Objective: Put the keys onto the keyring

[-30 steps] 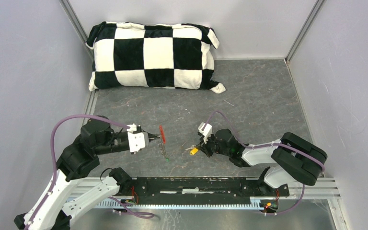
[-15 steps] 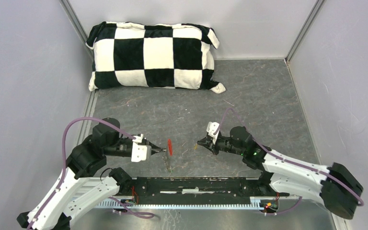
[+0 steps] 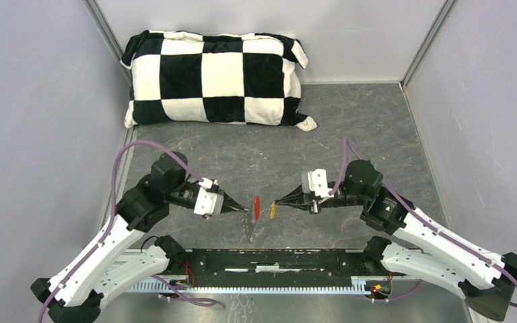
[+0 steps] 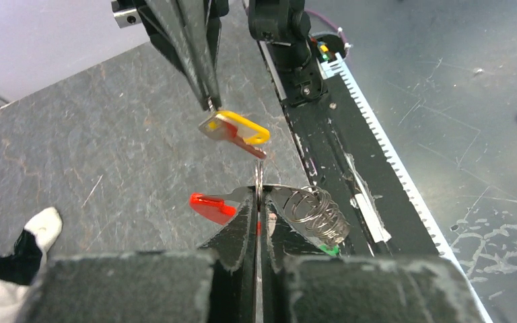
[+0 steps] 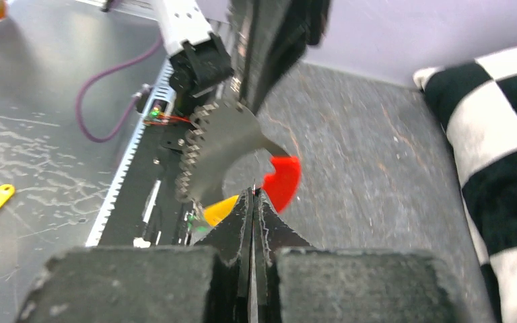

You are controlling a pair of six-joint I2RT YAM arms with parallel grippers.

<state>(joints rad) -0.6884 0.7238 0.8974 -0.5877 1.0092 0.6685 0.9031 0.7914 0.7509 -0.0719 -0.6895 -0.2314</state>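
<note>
Low centre of the top view, the left gripper [image 3: 244, 209] is clenched on the keyring [image 4: 313, 212], a thin grey wire loop with a springy coil and a long red tag [image 3: 256, 207]; a green key [image 4: 328, 250] peeks beneath the coil; the right gripper [image 3: 277, 202] pinches the yellow key [image 4: 239, 129] just beside the ring.

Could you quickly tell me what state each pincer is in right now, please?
The left pincer is closed, holding the keyring.
The right pincer is closed, holding the yellow key.
</note>
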